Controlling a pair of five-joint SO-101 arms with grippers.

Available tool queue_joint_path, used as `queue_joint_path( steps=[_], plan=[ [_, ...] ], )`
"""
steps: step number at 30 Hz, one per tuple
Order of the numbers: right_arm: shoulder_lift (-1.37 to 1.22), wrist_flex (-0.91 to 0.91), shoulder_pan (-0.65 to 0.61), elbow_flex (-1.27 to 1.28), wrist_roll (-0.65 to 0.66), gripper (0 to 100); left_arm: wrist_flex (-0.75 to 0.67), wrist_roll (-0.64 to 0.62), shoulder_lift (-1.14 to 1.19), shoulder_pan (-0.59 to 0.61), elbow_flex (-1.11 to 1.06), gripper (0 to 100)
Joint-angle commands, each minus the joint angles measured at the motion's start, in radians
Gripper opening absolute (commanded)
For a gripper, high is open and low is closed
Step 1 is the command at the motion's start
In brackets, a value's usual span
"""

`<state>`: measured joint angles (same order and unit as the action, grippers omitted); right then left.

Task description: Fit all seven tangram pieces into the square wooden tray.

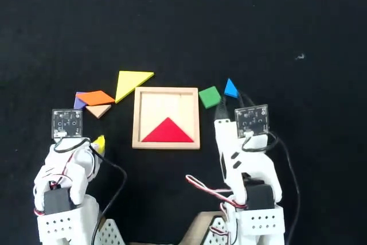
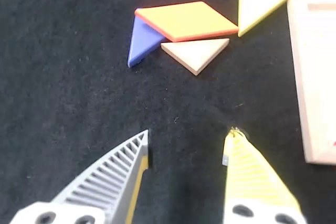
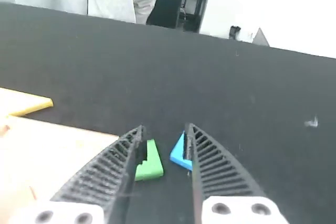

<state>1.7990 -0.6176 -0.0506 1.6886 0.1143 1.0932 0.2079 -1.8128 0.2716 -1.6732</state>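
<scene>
**Operator:** Tray status?

**Spotter:** Your square wooden tray [image 1: 136,120] lies flat at mid-table, between the two arms. One piece is seated: the red triangle [image 1: 167,131], long side along the tray's near rim, apex toward the middle.

**Operator:** Loose pieces?

**Spotter:** Six are out on the black table [image 1: 298,38].
- **Left of the tray:**
  - The large yellow triangle [image 1: 131,83] lies just off the far left corner.
  - The orange parallelogram [image 2: 186,20] is next to it, lapping over one edge of the purple triangle [image 2: 143,43].
  - The pale wooden triangle [image 2: 195,53] touches the parallelogram's near edge.
- **Right of the tray:**
  - The green square [image 1: 210,96] lies just beside the far right corner.
  - The blue triangle [image 1: 230,88] is a little farther out, near the square but apart from it.

**Operator:** Tools?

**Spotter:** Your left tool [image 2: 189,134] has its jaws spread wide and is empty. It hangs over bare cloth on the arm's side of the orange cluster, and the tray's left rim is off to one side of it.

Your right tool [image 3: 164,128] also has its jaws apart and grips nothing. It hangs well above the table beside the tray's right rim. From its wrist camera you see the green square just past one fingertip and the blue triangle just past the other. Neither piece is touched, as far as the views tell.
</scene>
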Motion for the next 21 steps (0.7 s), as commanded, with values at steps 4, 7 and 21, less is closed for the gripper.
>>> queue_joint_path(
  steps=[4,7,21],
  plan=[
    [0.081,-0.138,0.015,-0.136,-0.092,13.4,-0.074,0.08,-0.009,0.024,-0.007,23],
    [0.081,-0.144,0.015,-0.136,-0.083,13.4,-0.077,0.08,-0.008,0.027,-0.01,23],
    [-0.412,-0.115,0.015,-0.38,-0.081,13.4,-0.074,0.08,-0.008,0.027,-0.012,23]
  ],
)
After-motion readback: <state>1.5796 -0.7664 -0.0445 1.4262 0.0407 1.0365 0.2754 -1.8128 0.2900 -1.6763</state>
